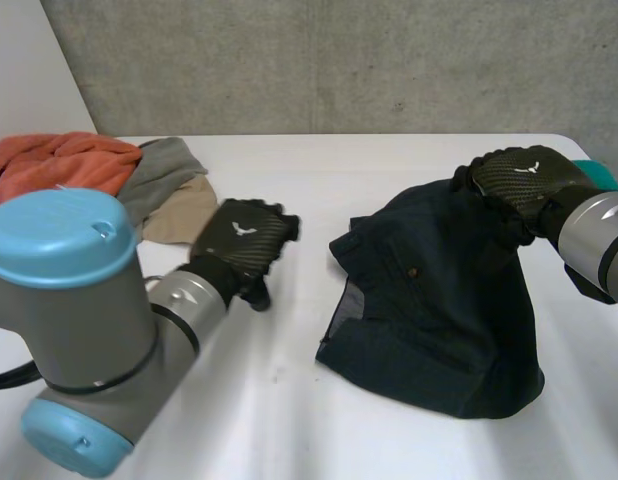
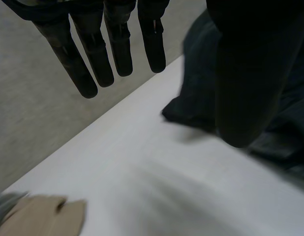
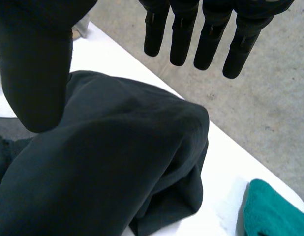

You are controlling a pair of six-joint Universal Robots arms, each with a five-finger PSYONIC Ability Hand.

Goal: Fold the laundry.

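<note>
a pair of dark blue pants [image 1: 439, 300] lies crumpled on the right half of the white table [image 1: 289, 400]. the right hand [image 1: 519, 180] is at the far right edge of the pants, just over the cloth. in the right wrist view its fingers [image 3: 211, 39] are straight and held away from the thumb [image 3: 34, 64], so the hand is open and grips nothing. the pants lie bunched up under its palm. i cannot tell if the hand touches the cloth. a small green-blue cloth [image 1: 597, 172] sits just behind this hand, near the table's far right corner. the left hand [image 1: 244, 240] is over the bare table, near the left side of the pants but apart from them. its fingers [image 2: 93, 59] are straight too and its thumb [image 2: 245, 73] sticks out, so it is open with nothing in it. at the far left of the table is a pile: an orange cloth [image 1: 59, 165], a grey cloth [image 1: 164, 170] and a tan cloth [image 1: 179, 215], all touching. the tan cloth is the one nearest the left hand.
</note>
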